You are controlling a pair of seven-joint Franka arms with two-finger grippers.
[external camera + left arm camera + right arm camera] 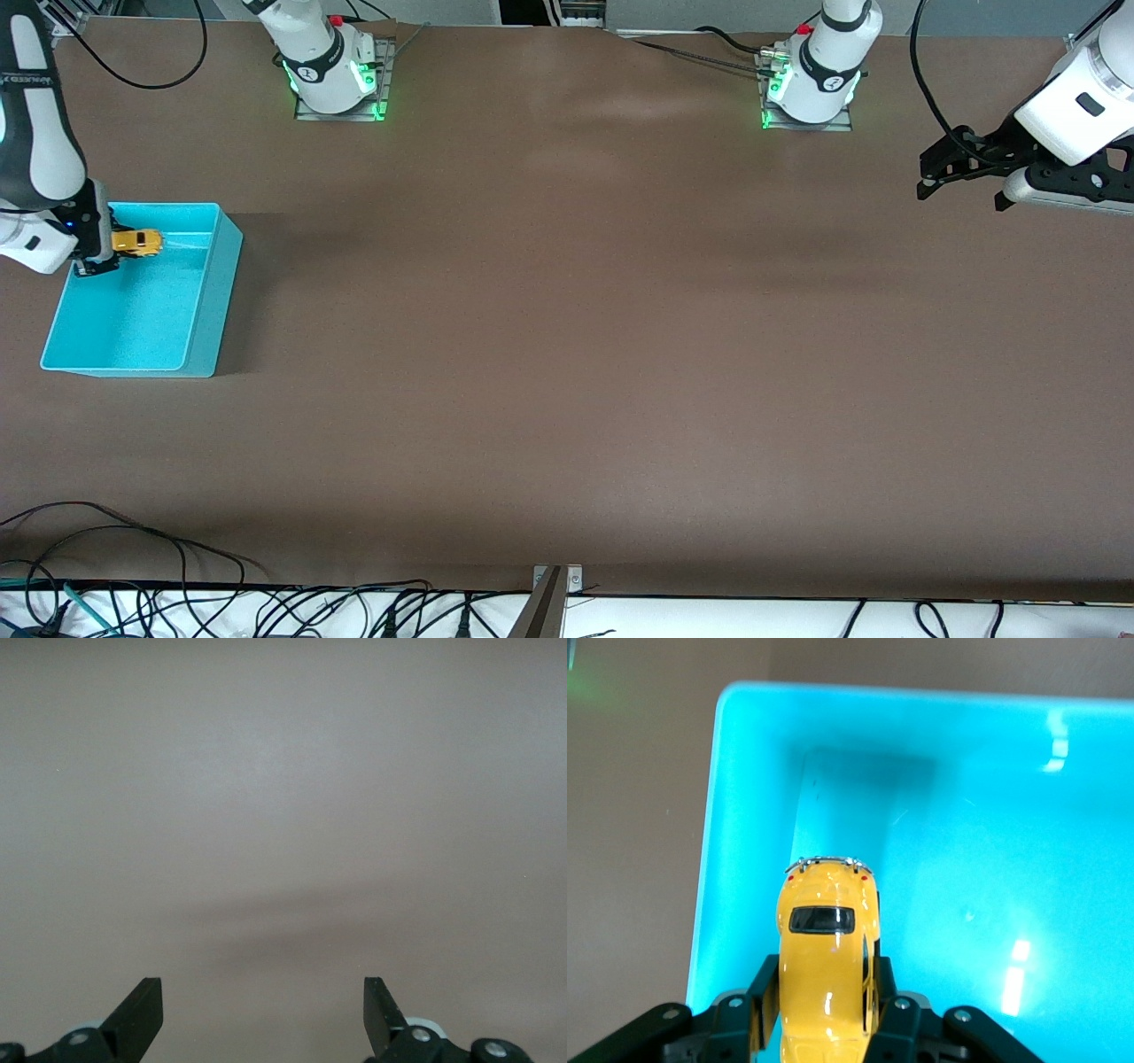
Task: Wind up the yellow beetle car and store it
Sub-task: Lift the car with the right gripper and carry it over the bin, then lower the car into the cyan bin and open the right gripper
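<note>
The right gripper [104, 255] hangs over the turquoise bin [205, 292] at the right arm's end of the tabletop [567, 354], its fingers [764, 992] clamped on the sides of the yellow beetle car [827, 948], which is held in the air above the bin's floor. The left gripper [263, 1010] waits spread wide and empty above bare tabletop at the left arm's end.

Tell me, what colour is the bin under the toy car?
Turquoise bin, seen best in the right wrist view, below the yellow car.
</note>
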